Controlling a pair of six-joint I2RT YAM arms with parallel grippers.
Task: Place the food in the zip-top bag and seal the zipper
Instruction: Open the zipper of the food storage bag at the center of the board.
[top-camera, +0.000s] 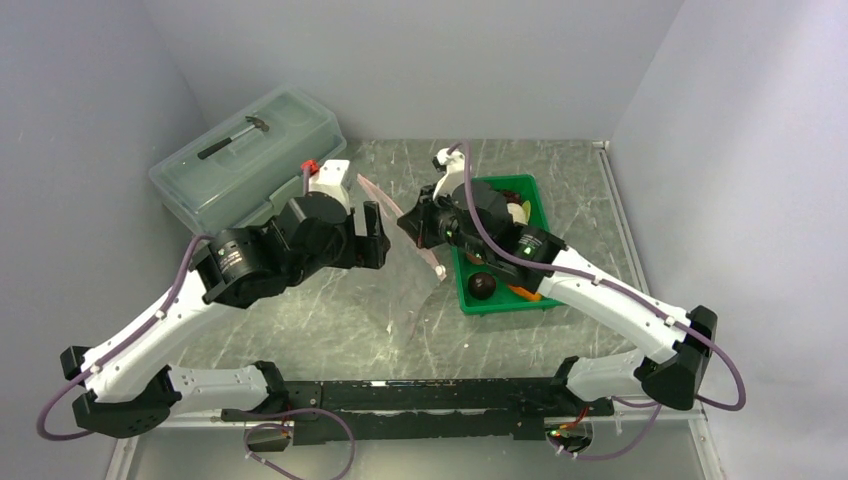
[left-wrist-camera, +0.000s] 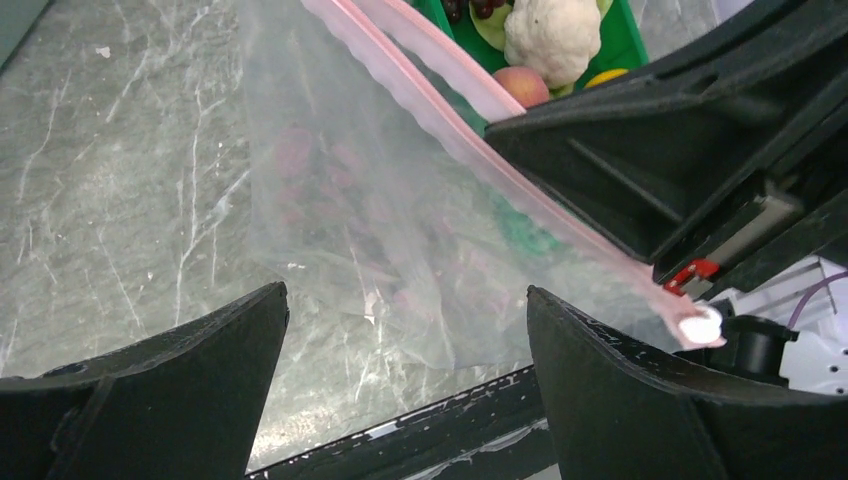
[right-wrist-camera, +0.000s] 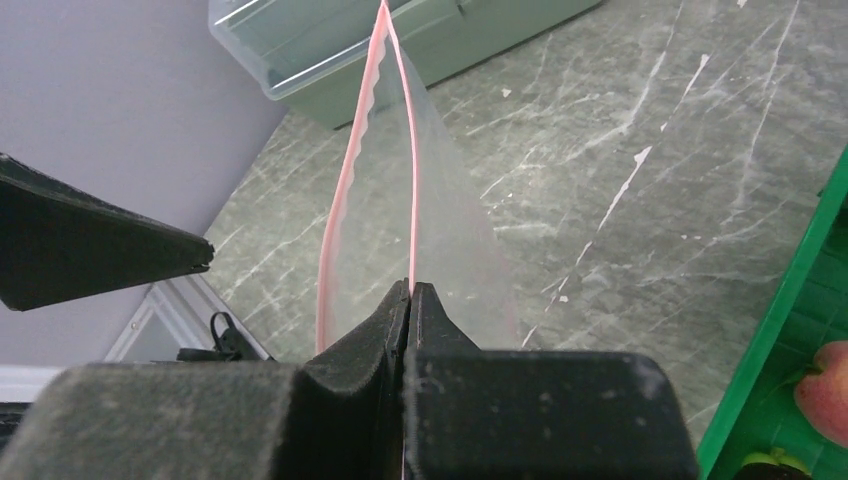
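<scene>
Top view: the right claw (top-camera: 408, 222) pinches the mouth edge of the clear zip-top bag (top-camera: 420, 290), which hangs above the counter (top-camera: 330, 310) just beside the green tray (top-camera: 538, 200). The left claw (top-camera: 378, 238) gapes empty alongside.

Left wrist view: spread fingers (left-wrist-camera: 180, 400) frame the bag. Its pink zipper (left-wrist-camera: 440, 110) runs to the right claw, and the cauliflower (left-wrist-camera: 552, 30) and peach (left-wrist-camera: 525, 85) lie in the tray beyond.

Right wrist view: jaws shut on one zipper strip, the bag's mouth parted.

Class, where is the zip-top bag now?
In the top view the zip-top bag sits centre, just left of the green tray, pinched by the right end effector.
</scene>
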